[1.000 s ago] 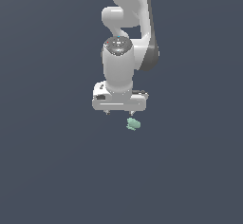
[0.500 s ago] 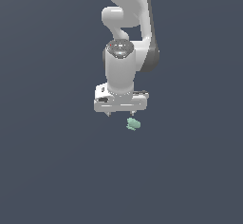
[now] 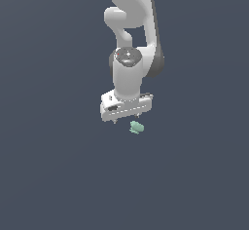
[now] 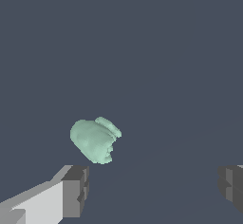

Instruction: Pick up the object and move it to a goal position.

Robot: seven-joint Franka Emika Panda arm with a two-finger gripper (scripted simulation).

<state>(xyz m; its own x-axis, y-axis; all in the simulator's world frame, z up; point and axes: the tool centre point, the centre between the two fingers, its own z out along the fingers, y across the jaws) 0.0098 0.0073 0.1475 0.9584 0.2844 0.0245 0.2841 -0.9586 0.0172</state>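
Just one mint blob [image 3: 136,126], one spread-fingered hand [image 3: 127,119] above.

The small pale mint-green lumpy blob [image 3: 137,126] lies on the flat dark grey tabletop [image 3: 53,175], just below the white robot gripper [image 3: 128,118] and slightly toward the exterior view's right. In the wrist view the blob [image 4: 95,140] lies ahead of the widely parted jaws, not between them.

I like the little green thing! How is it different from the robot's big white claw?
The object is pale mint green; the gripper is white with dark fingertips. The object is a tiny lumpy blob; the gripper is far bigger and blocky. The object lies untouched, and the gripper's jaws stand wide open. Both look plain.
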